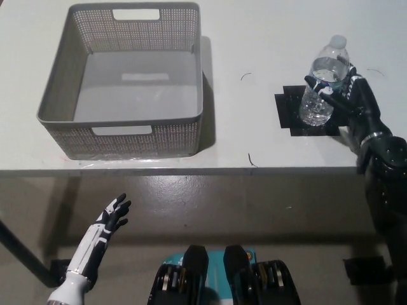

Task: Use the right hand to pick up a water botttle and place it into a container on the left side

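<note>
Head view: water bottle (324, 86) stands upright on a black tape patch (289, 114) at the right of the white desk (254, 38), cap on, clear with a blue label. Black right hand (343, 92) is wrapped around the bottle's middle from the right side, fingers (316, 84) curled across the label and pinching the bottle; base looks to be on the tape, so not lifted yet. Grey woven container (121, 130) sits well apart at the left of the desk, nothing inside, handle cut-outs on near and far walls. White left hand (114, 213) rests low at the near left, below the desk edge, fingers spread, holding nothing. Step in hand: securing the grasp, the pick-up stage. Next move likely calls for a firm squeeze, a straight lift clear of the tape, then a carry leftward high enough to pass the container's right wall before lowering inside. Thin plastic may slip or tilt if the grip is loose.
</note>
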